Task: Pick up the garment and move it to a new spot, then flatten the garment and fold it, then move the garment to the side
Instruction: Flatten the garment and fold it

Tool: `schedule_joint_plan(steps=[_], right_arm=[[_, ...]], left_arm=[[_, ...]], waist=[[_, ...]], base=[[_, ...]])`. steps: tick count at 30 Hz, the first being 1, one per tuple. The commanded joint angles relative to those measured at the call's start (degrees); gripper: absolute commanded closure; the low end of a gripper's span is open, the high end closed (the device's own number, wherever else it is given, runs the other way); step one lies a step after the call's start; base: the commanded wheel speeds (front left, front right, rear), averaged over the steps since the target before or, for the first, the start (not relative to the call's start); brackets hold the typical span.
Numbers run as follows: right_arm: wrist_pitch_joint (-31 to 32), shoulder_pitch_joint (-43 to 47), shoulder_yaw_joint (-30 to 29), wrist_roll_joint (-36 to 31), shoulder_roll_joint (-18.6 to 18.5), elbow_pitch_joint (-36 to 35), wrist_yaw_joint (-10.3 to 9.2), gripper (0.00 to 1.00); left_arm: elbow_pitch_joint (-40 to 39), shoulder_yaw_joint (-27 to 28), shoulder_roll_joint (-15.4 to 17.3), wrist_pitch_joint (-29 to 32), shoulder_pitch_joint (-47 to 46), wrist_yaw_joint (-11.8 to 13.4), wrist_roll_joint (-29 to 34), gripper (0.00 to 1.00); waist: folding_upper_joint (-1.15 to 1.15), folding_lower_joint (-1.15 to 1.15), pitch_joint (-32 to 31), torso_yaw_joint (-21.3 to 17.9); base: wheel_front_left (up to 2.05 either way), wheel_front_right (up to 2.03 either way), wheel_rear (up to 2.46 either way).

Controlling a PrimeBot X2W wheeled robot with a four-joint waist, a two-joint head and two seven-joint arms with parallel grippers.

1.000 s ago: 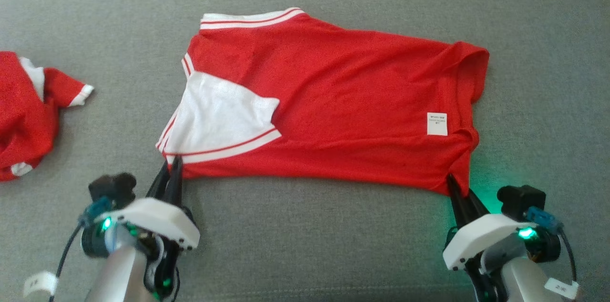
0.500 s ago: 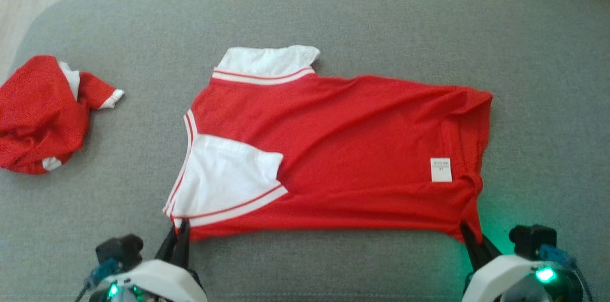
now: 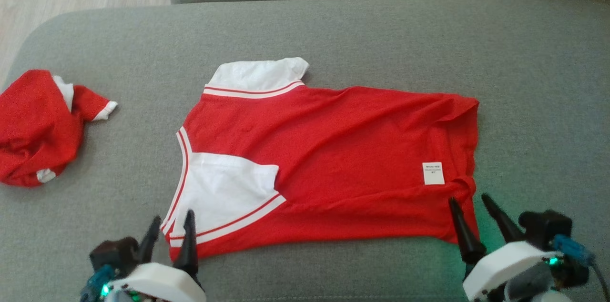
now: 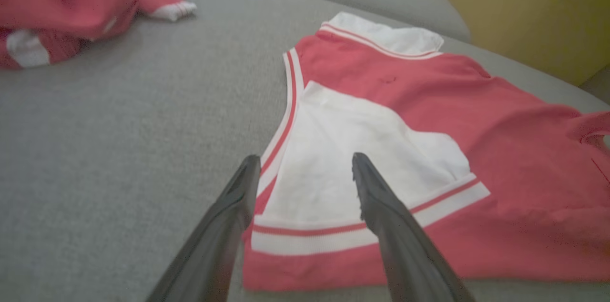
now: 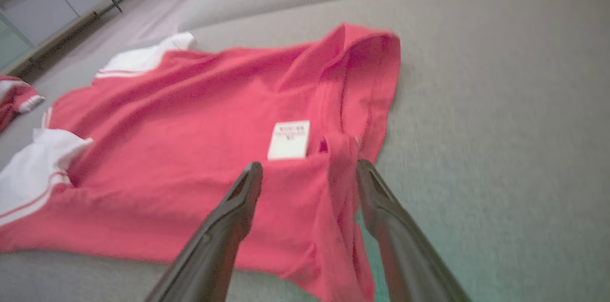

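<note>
Red cloth with white panels, the garment (image 3: 333, 149), is laid out flat across the middle of the grey sofa cushion (image 3: 357, 30). The left gripper (image 3: 173, 217) is held at its near white-panelled corner and the right gripper (image 3: 468, 198) at its near labelled corner. Both pairs of fingers are spread, and nothing is pinched. A crumpled red shirt (image 3: 38, 125) is seen well apart at the left.

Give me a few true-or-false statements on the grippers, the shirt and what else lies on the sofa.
1. The left gripper and right gripper both stand open. True.
2. The red shirt lies spread on the grey sofa cushion. True.
3. The shirt's white label is at the left gripper's end. False: it is at the right gripper's end.
4. A crumpled red garment lies to the robot's right. False: it lies to the left, apart from the shirt.
</note>
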Motion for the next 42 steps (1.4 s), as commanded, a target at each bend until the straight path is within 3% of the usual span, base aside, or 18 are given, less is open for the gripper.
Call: schedule_joint_plan(steps=[1, 7, 13, 25, 33, 42], right_arm=[[-0.9, -1.4, 1.5, 0.3, -0.9, -3.0, -0.05, 0.00], [-3.1, -2.2, 1.3, -1.8, -0.2, -12.0, -0.05, 0.00], [-1.9, -1.7, 0.3, -5.3, 0.8, -18.2, -0.05, 0.00], [0.1, 0.3, 0.2, -5.7, 1.9, -21.8, -0.05, 0.00], [0.2, -1.4, 0.1, -4.8, 2.1, -21.7, -0.05, 0.00], [-1.2, -6.6, 0.6, -4.4, 2.1, -21.4, -0.05, 0.00]], left_arm=[[-2.4, 2.2, 0.9, -1.2, -2.5, 0.5, 0.8, 0.00], [-7.4, 2.7, 2.5, -5.5, -4.2, 2.7, 4.9, 0.00], [-11.0, 1.6, 4.3, -5.1, -4.6, 4.1, 8.4, 0.00], [-11.5, 0.7, 4.5, -3.6, -4.2, 4.4, 8.1, 0.00], [-6.1, -1.2, 4.1, -1.5, -15.3, 0.0, 6.1, 0.00], [9.8, -3.5, 1.9, 0.7, -36.7, -6.0, 4.6, 0.00]], waist=[[0.00, 0.00, -0.2, -0.3], [0.00, 0.00, -1.5, -1.1], [0.00, 0.00, -2.9, -1.6], [0.00, 0.00, -3.0, -1.8], [0.00, 0.00, 1.6, -1.6], [0.00, 0.00, 10.6, -3.9]], base=[[0.00, 0.00, 0.00], [0.00, 0.00, 0.00], [0.00, 0.00, 0.00], [0.00, 0.00, 0.00], [0.00, 0.00, 0.00], [0.00, 0.00, 0.00]])
